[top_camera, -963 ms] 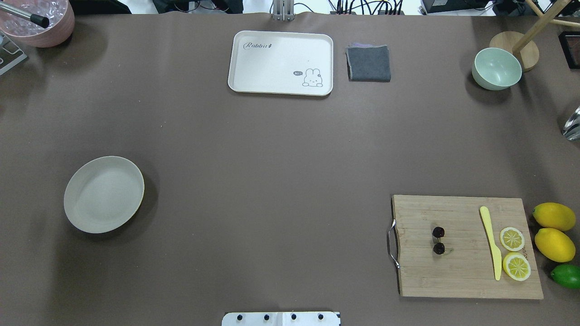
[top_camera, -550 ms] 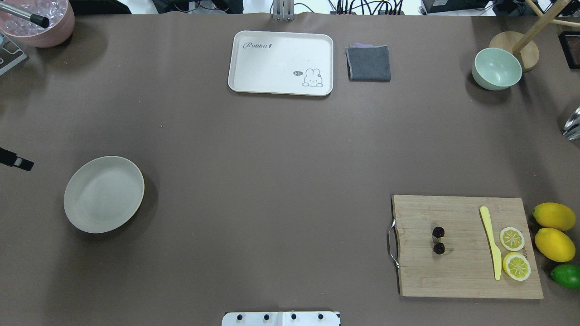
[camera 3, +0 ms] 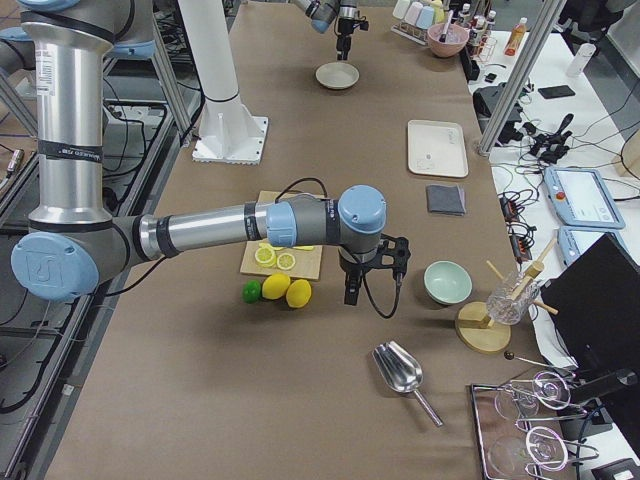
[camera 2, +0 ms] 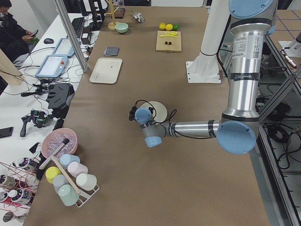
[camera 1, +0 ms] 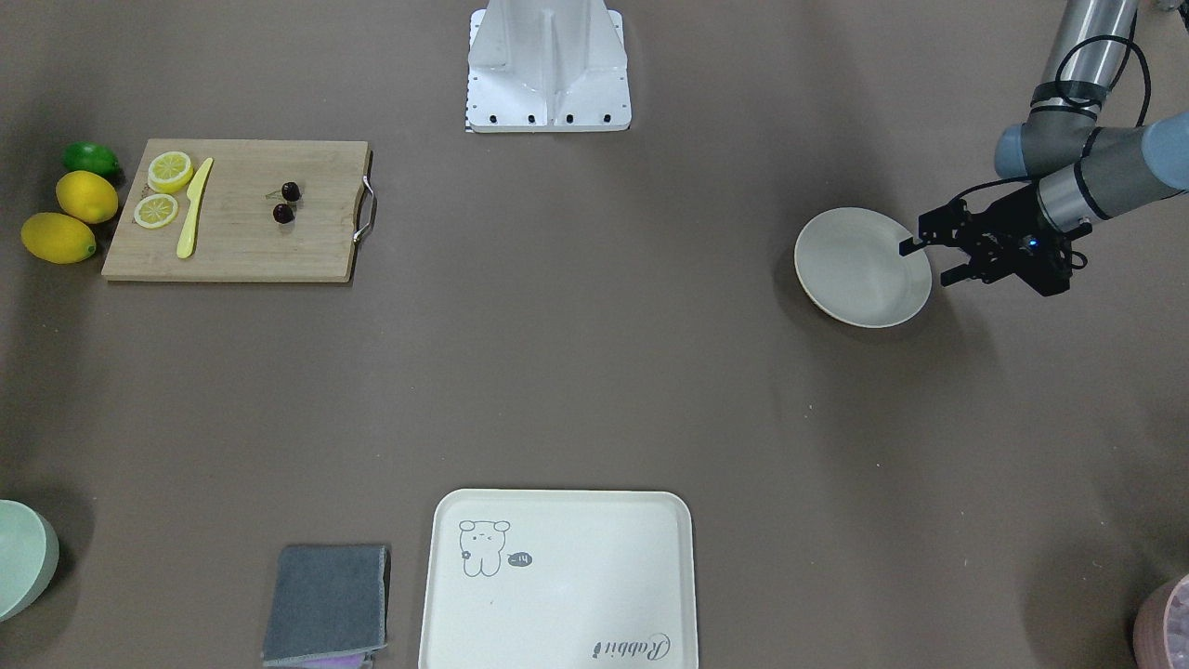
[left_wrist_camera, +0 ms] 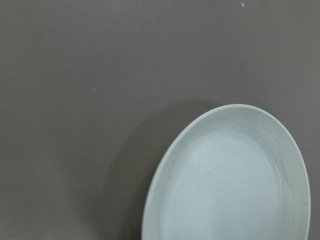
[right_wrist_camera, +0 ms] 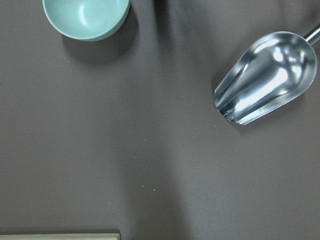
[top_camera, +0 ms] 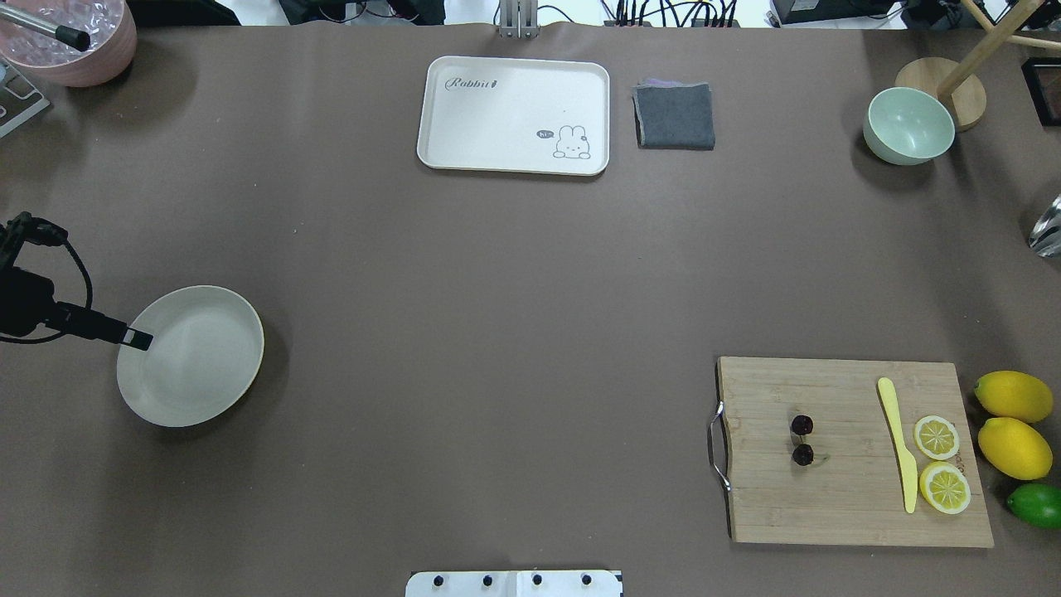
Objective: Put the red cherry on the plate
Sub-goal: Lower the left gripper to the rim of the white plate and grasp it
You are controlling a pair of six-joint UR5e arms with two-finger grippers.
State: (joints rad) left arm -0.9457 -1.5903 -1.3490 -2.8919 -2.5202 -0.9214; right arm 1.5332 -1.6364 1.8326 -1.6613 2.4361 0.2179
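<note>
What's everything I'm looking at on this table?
red cherry: one pair, dark red, on cutting board
plate: one, cream, left side
cutting board: one, wooden, right side
lemon slices: two, yellow, on board
knife: one, yellow, on board
lemons: two, yellow, beside board
lime: one, green, beside lemons
tray: one, cream, far middle
cloth: one, grey, beside tray
bowl: one, pale green, far right
scoop: one, silver, near bowl
left gripper: one, black, open, at plate's rim
right gripper: one, black, near lemons; grip unclear
</note>
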